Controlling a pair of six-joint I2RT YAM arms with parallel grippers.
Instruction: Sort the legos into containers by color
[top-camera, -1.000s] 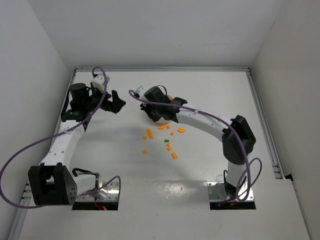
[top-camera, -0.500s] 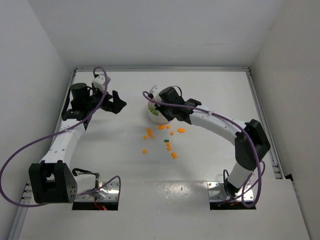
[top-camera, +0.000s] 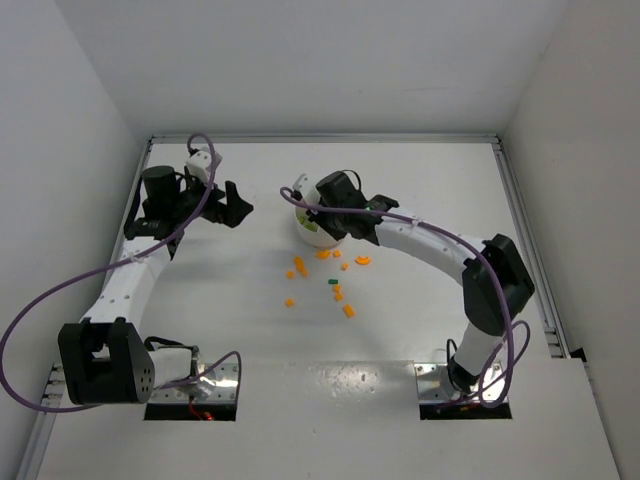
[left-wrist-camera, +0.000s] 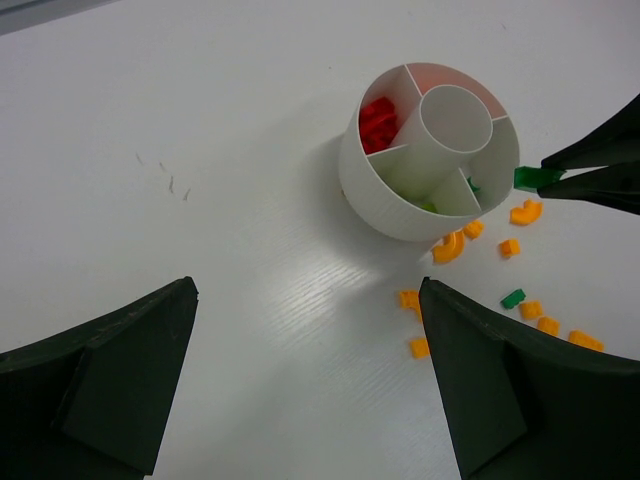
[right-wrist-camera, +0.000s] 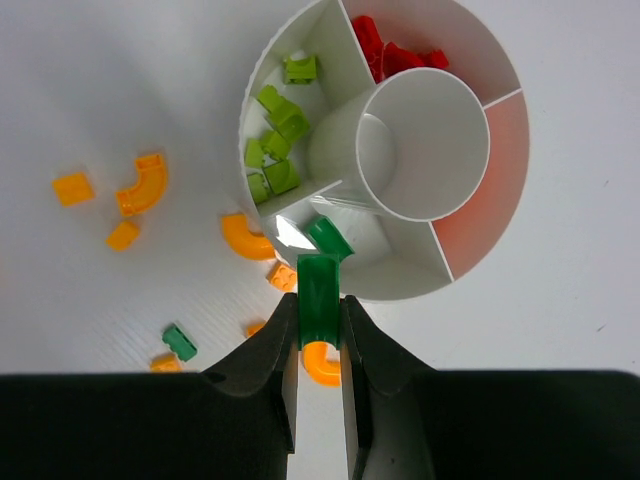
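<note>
The round white dish (right-wrist-camera: 300, 80) has a central cup and wedge sections: red bricks (right-wrist-camera: 395, 52) in one, light green bricks (right-wrist-camera: 275, 140) in another, one dark green curved brick (right-wrist-camera: 330, 238) in a third. My right gripper (right-wrist-camera: 320, 312) is shut on a dark green brick (right-wrist-camera: 320, 295) at the dish's near rim. The dish also shows in the left wrist view (left-wrist-camera: 380, 200) and the top view (top-camera: 312, 232). Orange bricks (top-camera: 340, 290) lie scattered on the table. My left gripper (left-wrist-camera: 310, 400) is open and empty, left of the dish.
A loose dark green brick (right-wrist-camera: 180, 342) lies among orange pieces (right-wrist-camera: 142, 185) beside the dish; it also shows in the top view (top-camera: 333, 282). White walls and a rail (top-camera: 530, 240) bound the table.
My right arm has moved sideways at the dish, uncovering more of it, and still holds the dark green brick at its rim. The left arm has barely moved.
</note>
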